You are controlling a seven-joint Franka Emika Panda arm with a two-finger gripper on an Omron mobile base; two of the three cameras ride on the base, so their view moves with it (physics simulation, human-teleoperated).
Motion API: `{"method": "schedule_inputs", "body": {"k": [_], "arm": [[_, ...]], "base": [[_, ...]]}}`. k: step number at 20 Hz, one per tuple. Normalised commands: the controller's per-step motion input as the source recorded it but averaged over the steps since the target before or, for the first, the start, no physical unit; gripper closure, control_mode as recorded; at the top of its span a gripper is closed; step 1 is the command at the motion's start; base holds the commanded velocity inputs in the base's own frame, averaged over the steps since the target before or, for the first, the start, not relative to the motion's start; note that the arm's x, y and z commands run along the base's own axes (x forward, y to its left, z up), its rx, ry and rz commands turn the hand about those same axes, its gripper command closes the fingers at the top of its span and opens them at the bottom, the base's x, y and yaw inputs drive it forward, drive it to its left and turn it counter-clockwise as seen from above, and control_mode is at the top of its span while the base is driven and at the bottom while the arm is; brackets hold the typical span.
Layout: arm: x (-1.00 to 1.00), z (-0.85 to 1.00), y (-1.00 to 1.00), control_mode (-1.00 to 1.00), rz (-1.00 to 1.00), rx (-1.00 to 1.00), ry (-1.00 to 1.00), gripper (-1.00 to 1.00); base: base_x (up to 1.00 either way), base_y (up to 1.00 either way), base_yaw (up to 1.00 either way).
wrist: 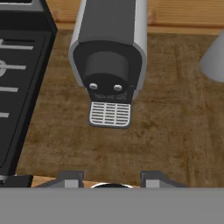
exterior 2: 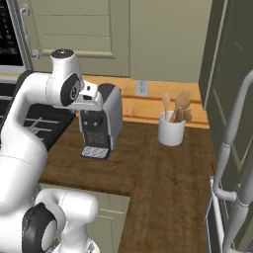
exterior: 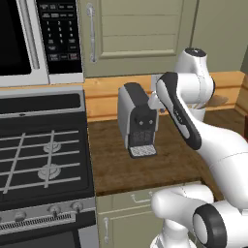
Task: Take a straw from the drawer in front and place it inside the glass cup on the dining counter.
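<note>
While the gripper (wrist: 111,177) hovers part open and empty above the worktop (wrist: 175,131), the coffee machine (wrist: 109,57) sits just ahead of its tips. I cannot spot the straw; the drawer (exterior: 131,197) lies closed below, so lower toward its handle squarely.

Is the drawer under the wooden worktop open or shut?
Shut. In the left base view the drawer front sits flush under the worktop edge, handle in place, with no interior showing.
</note>
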Motion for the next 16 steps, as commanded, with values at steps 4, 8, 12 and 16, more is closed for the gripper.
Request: {"method": "schedule_inputs", "body": {"k": [4, 8, 12, 16], "arm": [[0.0, 0.0, 0.0, 1.0, 0.0, 0.0, 0.0, -1.0], [0.0, 0.0, 0.0, 1.0, 0.0, 0.0, 0.0, -1.0], [0.0, 0.0, 0.0, 1.0, 0.0, 0.0, 0.0, -1.0], [0.0, 0.0, 0.0, 1.0, 0.0, 0.0, 0.0, -1.0]], "base": [[0.0, 0.0, 0.0], [-0.32, 0.25, 0.0], [-0.61, 0.54, -0.04], [-0.38, 0.65, -0.25]]}}
